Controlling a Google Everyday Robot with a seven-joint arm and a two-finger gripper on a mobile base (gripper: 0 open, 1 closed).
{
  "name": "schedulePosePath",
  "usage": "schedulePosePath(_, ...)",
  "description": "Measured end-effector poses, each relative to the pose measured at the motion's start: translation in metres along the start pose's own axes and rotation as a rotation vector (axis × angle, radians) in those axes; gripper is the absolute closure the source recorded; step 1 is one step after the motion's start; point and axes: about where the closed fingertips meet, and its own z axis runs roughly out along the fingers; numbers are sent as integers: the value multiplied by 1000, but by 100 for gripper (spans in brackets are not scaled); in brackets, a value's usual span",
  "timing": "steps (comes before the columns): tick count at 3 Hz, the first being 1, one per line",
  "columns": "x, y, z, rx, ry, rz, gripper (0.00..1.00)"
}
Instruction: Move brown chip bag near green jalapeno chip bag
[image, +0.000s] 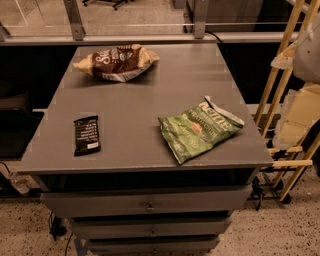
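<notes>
grey drawer cabinet (100, 202) | speckled floor (280, 235) | wooden rack (292, 163) | dim light

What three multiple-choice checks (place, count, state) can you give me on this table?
1. Where is the brown chip bag? A far-left tabletop; B near-right corner; C in a drawer
2. How many items lie on the table? A two; B three; C five
3. The green jalapeno chip bag is: A being lifted; B lying flat; C standing upright

A: it sits by the far edge.
B: two bags and a black bar.
B: it rests flat; the gripper hangs beyond the table's right edge.
</notes>
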Motion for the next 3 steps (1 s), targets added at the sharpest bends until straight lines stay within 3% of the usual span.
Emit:
schedulePosePath(1, 0, 0, 0, 0, 0, 0, 0)
schedulePosePath(3, -63, -70, 15, 61, -231, -8, 0)
